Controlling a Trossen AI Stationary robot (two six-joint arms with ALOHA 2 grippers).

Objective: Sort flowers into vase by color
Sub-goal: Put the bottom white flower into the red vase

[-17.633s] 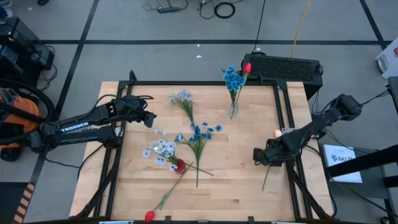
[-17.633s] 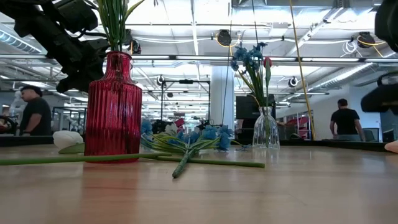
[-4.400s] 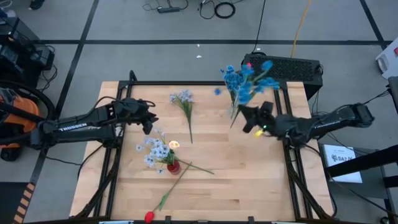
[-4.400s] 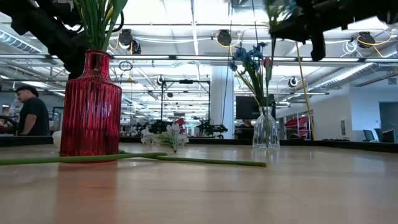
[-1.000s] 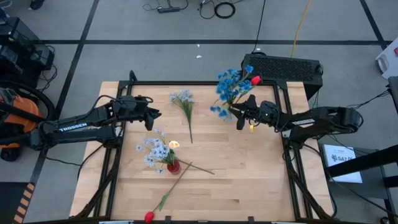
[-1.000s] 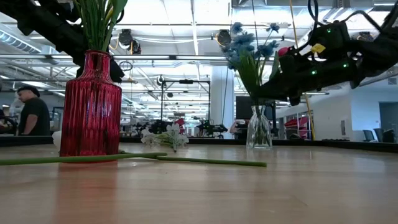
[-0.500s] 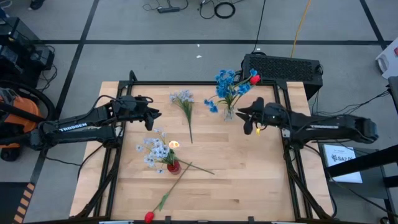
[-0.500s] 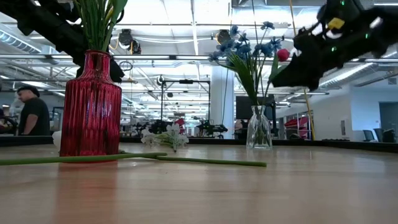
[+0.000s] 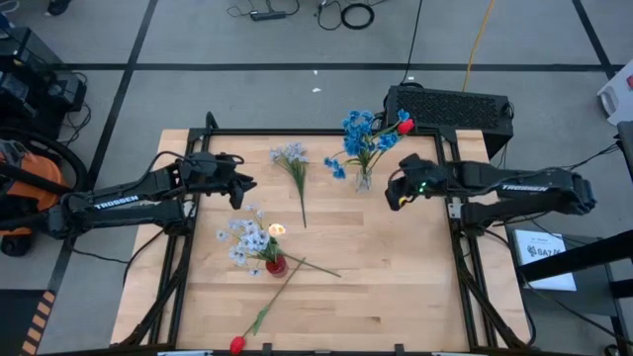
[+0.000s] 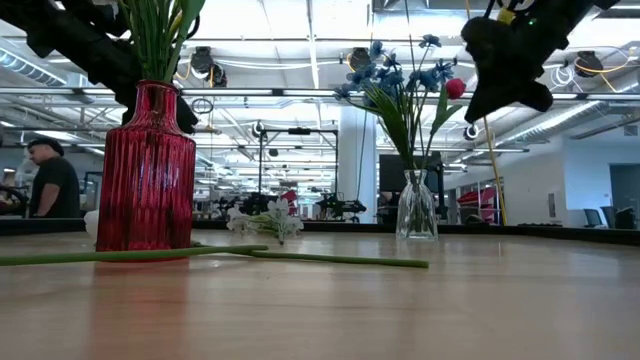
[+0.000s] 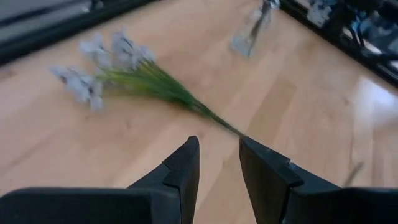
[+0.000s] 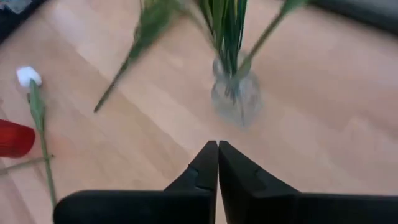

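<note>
The high view shows the whole wooden table at once, which no other view does: the clear glass vase stands in the upper middle of the frame with bright blue flowers and one red bud in it, and the red vase stands lower left of centre with pale blue-white flowers in it. A loose pale cluster lies between the two vases, and a red tulip lies at the bottom edge with its stem running up toward the red vase. The low view gives what the top view hides (the height of things): the red vase is ribbed and upright at the left of the frame, the glass vase is upright farther back, and a green stem lies flat on the table. The right gripper hangs just right of the glass vase, and its wrist view shows the fingers pressed together, holding nothing. The left gripper waits at the left side of the table; in its wrist view the fingers stand apart, empty, with the loose pale cluster in front.
</note>
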